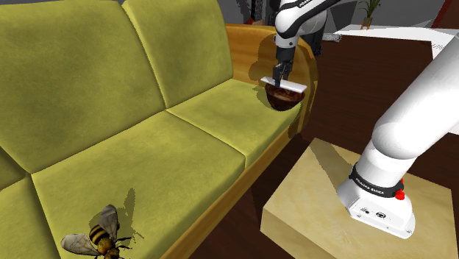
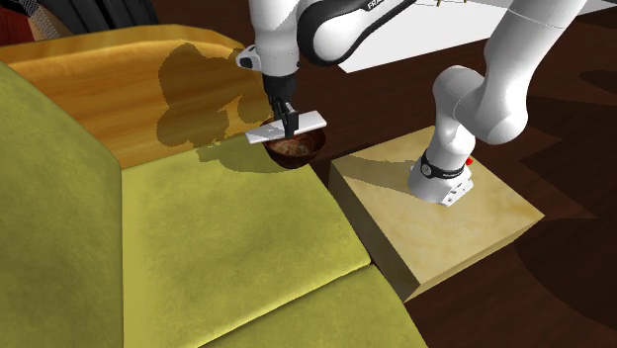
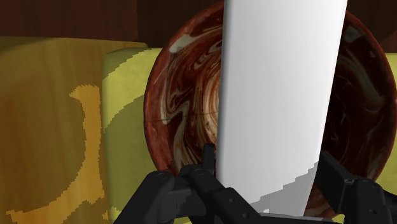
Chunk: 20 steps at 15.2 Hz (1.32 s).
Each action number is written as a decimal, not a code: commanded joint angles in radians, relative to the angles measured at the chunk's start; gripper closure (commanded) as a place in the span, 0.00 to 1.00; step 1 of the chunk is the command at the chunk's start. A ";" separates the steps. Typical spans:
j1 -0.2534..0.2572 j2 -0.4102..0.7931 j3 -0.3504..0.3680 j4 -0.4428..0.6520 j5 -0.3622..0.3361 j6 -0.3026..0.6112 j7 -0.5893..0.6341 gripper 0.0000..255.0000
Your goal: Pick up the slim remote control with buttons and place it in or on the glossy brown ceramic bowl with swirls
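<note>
Closest to us in the wrist view are the black fingers of the gripper (image 3: 267,173), closed on the two long edges of the remote (image 3: 280,95), which we see as a plain white, smooth, flat slab with no buttons drawn. Beyond it lies the bowl (image 3: 181,108), round and glossy, its inside marbled in brown and cream swirls.

In the shoulder view the remote hangs level over the bowl (image 1: 282,101), at the far end of the sofa seat (image 1: 221,110), just beside the wooden armrest (image 1: 246,40). Whether it touches the rim, we cannot tell.

Our worry is the length of the slab: it looks about as long as the bowl is wide, so we judge it may bridge the rim instead of dropping in. Smooth slab on glazed rim gives little friction, and an off-centre release could let it tilt and slide out onto the cushion. The seat is soft, olive fabric, so pressing down could rock the bowl towards the armrest.

Near us in that view, a striped bee toy (image 1: 99,237) lies well apart from all this.
</note>
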 commanded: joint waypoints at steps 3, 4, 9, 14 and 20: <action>0.000 0.001 0.000 -0.001 0.000 0.000 0.000 0.00; 0.000 0.001 0.000 -0.001 0.000 0.000 0.000 0.00; 0.000 -0.012 0.002 0.021 -0.002 -0.035 0.002 0.00; 0.001 -0.040 0.007 0.090 -0.004 -0.131 0.005 0.00; 0.001 -0.039 0.007 0.090 -0.004 -0.131 0.005 0.00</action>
